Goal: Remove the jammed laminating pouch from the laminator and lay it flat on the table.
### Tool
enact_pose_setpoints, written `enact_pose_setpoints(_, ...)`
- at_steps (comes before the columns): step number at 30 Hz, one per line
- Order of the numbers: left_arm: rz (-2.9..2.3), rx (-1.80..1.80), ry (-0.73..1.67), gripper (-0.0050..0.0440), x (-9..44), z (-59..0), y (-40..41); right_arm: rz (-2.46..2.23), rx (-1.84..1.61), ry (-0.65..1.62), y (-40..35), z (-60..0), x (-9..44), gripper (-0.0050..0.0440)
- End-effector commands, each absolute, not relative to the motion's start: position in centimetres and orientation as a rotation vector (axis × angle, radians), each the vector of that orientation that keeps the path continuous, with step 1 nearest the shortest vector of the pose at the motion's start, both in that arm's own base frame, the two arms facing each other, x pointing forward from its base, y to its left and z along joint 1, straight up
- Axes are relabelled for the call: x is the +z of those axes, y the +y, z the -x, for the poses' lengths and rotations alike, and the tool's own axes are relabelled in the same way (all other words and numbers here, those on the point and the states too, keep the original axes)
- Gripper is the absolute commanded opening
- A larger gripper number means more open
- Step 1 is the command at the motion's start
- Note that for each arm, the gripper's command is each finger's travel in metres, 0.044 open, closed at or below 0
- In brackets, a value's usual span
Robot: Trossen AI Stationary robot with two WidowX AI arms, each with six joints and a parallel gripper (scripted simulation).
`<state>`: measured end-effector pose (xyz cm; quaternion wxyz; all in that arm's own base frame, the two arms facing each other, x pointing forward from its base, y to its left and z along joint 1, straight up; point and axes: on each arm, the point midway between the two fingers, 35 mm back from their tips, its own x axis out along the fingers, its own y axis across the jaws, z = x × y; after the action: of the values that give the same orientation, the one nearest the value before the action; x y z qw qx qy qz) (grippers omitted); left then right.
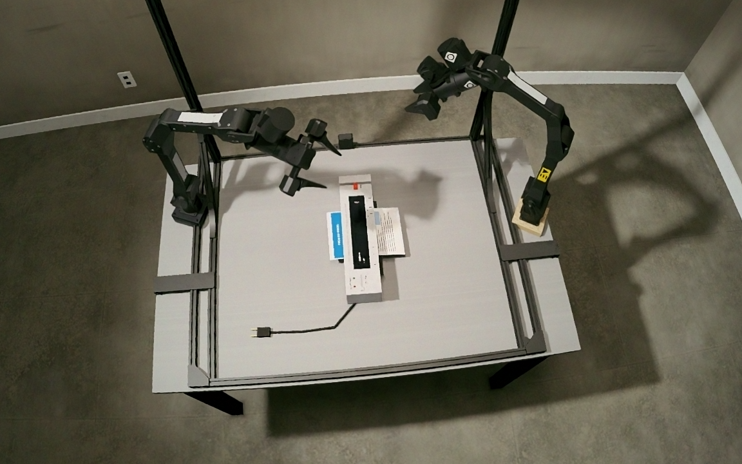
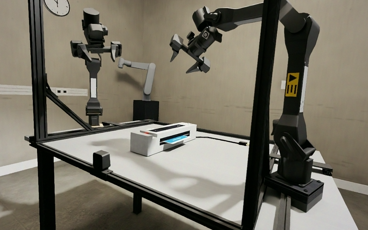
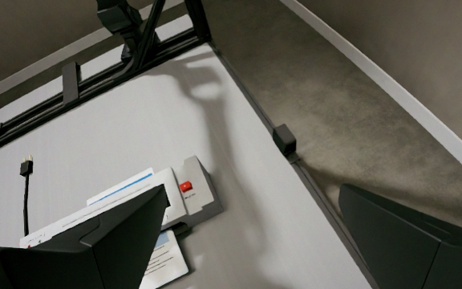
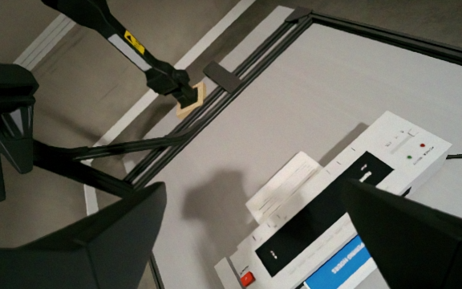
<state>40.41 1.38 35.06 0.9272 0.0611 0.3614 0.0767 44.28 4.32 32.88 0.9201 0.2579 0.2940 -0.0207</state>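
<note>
The white laminator stands upright mid-table, also in the exterior view. The pouch is jammed through it: its blue end sticks out one side, its white printed end the other. The red RELEASE key sits on the laminator's far end, also in the left wrist view. The black power cord runs from the near end to its plug. My left gripper is open and empty, high above the far table edge. My right gripper is open and empty, above the table near the key end.
A black frame with upright posts surrounds the table. A small black box sits on the far rail. A wooden block lies under the left arm's base. A grey arm on a pedestal stands behind the table.
</note>
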Motion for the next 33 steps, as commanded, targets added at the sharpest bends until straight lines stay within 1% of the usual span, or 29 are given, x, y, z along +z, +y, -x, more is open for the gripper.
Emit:
enact_pose_setpoints(1,-0.122,0.158,0.717,0.04,36.0,-40.1,1.4,-0.532,-0.034,0.575,4.3,-43.9,34.2,0.04)
enact_pose_setpoints(17,-0.122,0.158,0.717,0.04,36.0,-40.1,1.4,-0.532,-0.034,0.575,4.3,-43.9,34.2,0.04)
enact_pose_setpoints(18,-0.139,0.167,0.756,0.044,35.1,-39.9,2.6,-0.493,-0.054,0.619,3.5,-43.8,32.9,0.044)
enact_pose_setpoints(23,-0.194,0.194,0.952,0.044,30.7,-38.3,8.1,-0.314,-0.121,0.852,-0.4,-42.0,27.0,0.044)
enact_pose_setpoints(28,-0.204,0.186,1.144,0.044,26.7,-35.4,13.0,-0.165,-0.131,1.102,-3.8,-38.9,22.1,0.044)
enact_pose_setpoints(33,-0.204,0.186,1.144,0.044,26.7,-35.4,13.0,-0.165,-0.131,1.102,-3.8,-38.9,22.1,0.044)
